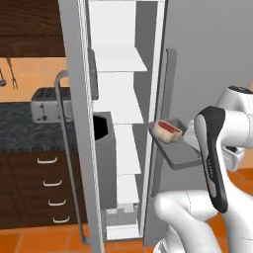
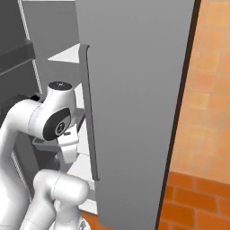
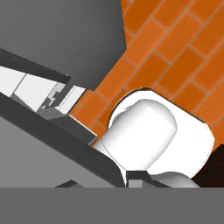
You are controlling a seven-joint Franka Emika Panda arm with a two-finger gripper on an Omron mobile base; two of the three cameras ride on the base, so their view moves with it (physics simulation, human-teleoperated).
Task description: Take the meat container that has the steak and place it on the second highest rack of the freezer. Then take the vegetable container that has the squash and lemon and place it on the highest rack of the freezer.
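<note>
— While we face the open freezer (image 1: pixel 123 123), where's the meat container (image 1: pixel 179 143)?

— Just outside the opening, level with the shelves' middle, long axis pointing inward; the second highest rack (image 1: pixel 117 105) lies up and left of it.

— And the steak (image 1: pixel 166 130)?

— At its freezer end. We judge our hidden claw is pinched on the container's near end.

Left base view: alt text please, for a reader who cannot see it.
A grey tray-like container carrying the steak is held up in front of the open freezer, level with its middle white shelves. The white arm rises at lower right; a toaster sits on the counter at left.
</note>
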